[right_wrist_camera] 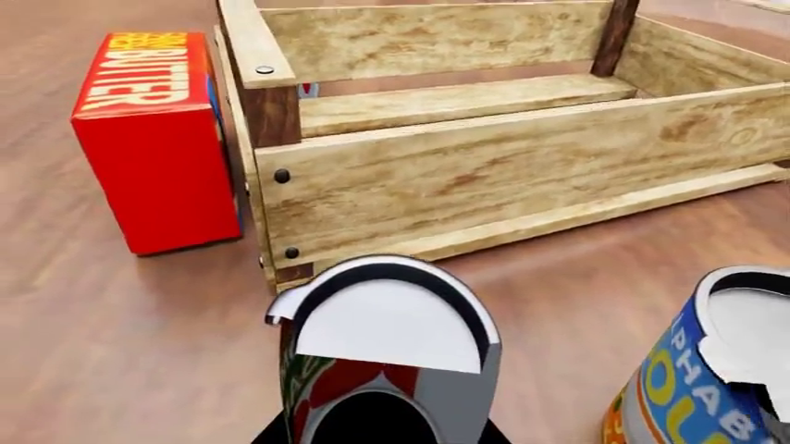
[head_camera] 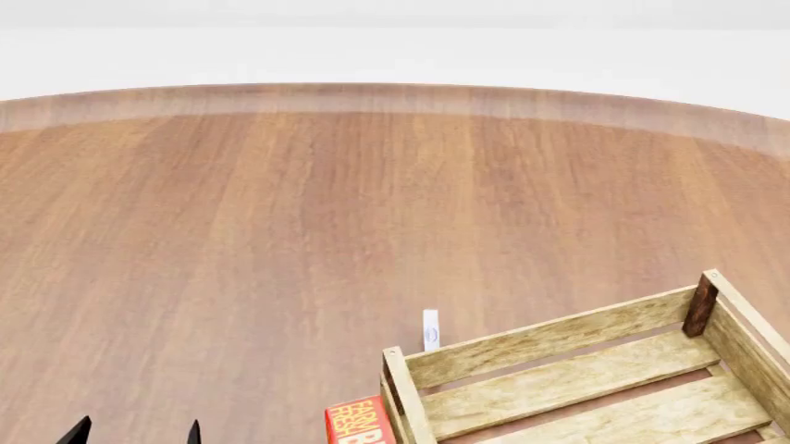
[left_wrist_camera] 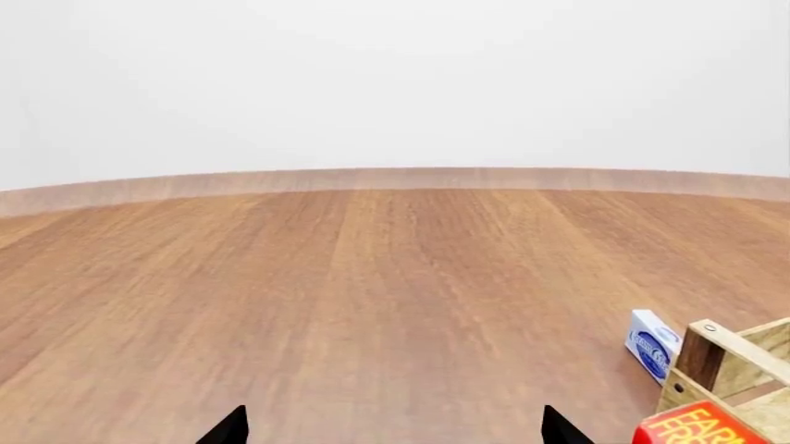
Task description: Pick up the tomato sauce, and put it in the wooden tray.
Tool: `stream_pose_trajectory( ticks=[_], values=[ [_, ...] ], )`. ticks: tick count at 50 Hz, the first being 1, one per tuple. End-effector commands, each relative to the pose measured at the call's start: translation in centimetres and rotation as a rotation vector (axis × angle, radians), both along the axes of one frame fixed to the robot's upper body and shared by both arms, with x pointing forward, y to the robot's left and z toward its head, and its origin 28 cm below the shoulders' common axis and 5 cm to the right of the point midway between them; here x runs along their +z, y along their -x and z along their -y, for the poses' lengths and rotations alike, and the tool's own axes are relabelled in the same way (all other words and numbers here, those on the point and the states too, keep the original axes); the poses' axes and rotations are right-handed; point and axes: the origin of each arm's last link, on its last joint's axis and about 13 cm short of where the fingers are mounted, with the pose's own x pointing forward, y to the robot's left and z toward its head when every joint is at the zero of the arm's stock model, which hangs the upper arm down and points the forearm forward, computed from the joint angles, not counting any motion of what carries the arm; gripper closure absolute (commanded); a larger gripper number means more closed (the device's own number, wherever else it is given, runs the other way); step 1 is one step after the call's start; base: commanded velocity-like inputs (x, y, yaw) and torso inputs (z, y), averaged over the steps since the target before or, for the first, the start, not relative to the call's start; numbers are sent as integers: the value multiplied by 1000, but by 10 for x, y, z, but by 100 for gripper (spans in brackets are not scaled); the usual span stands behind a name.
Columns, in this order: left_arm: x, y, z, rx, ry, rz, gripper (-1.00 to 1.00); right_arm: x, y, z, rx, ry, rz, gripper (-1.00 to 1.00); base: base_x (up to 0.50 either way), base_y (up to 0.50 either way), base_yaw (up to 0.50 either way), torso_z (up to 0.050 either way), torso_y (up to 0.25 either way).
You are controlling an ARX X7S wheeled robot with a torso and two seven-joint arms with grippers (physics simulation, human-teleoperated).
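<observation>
The tomato sauce, a small can with a red and green label and a white top, stands upright right in front of the right wrist camera. My right gripper has its dark fingers tight against both sides of the can. The wooden tray is just beyond the can and shows nothing inside. It also shows at the lower right of the head view and in the left wrist view. My left gripper is open and empty over the bare floor; its tips show in the head view.
A blue-and-yellow can stands close beside the tomato sauce. A red butter box stands against the tray's corner, also in the head view. A small blue-and-white box lies by the tray's far side. A wood floor meets a white wall.
</observation>
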Motion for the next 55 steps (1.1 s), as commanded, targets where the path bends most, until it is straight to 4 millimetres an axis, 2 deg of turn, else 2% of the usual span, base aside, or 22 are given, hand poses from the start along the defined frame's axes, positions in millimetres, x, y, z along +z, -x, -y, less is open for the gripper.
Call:
stream_pose_trajectory(
  ticks=[1,8,15,25,34,48,55],
  values=[
    [2,0,1,-3,4,9,-100,24,10,-1,38,-18,112,100,0,0,0,0,0],
    [2,0,1,-3,4,9,-100,64,36,2,28,-36,319,100,0,0,0,0,0],
    [2,0,1,-3,5,8,-100,75,36,2,17,-25,384,100,0,0,0,0,0],
    [2,0,1,-2,4,7,-100,86,12,3,-1,-17,390,100,0,0,0,0,0],
    [1,1,1,-2,5,8,-100,116,-30,8,-56,13,431,100,0,0,0,0,1],
    [0,0,1,-2,5,7,-100,136,-72,9,-94,53,424,100,0,0,0,0,0],
    [1,0,1,-1,4,6,-100,159,-88,11,-115,88,461,100,0,0,0,0,0]
  ],
)
